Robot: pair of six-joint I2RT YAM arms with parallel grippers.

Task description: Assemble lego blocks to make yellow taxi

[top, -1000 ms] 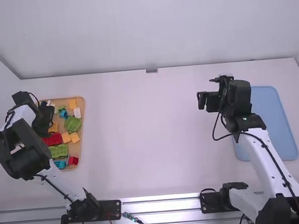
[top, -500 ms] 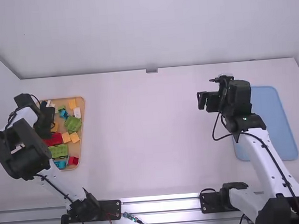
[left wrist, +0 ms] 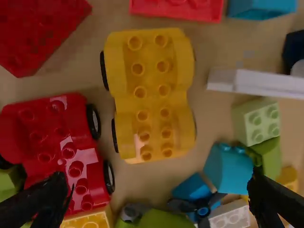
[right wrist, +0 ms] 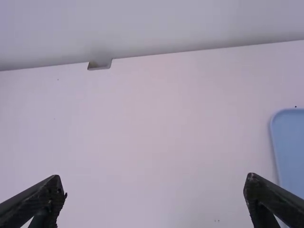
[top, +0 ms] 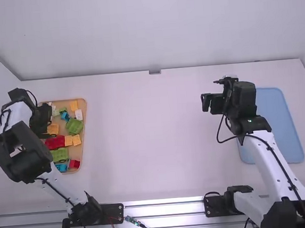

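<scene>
My left gripper (top: 48, 135) hangs over the left side of the wooden tray (top: 84, 112) of lego pieces. In the left wrist view my left gripper (left wrist: 159, 197) is open, its fingers wide apart with nothing held. Between and beyond them in that view lies a yellow car base (left wrist: 152, 95) with black wheels and studs up. A red car base (left wrist: 61, 147) lies beside it. My right gripper (top: 205, 103) stands above the table's right part; in the right wrist view the right gripper (right wrist: 154, 194) is open over bare table.
Around the yellow base are a dark red block (left wrist: 38, 33), a white piece (left wrist: 256, 83), a light green brick (left wrist: 256, 121) and a teal block (left wrist: 228, 166). A blue tray (top: 279, 124) lies at the right, partly under the right arm.
The left gripper has shifted slightly to the left over the tray, uncovering more of an orange-looking block and the red piece. The right arm has stayed still.
</scene>
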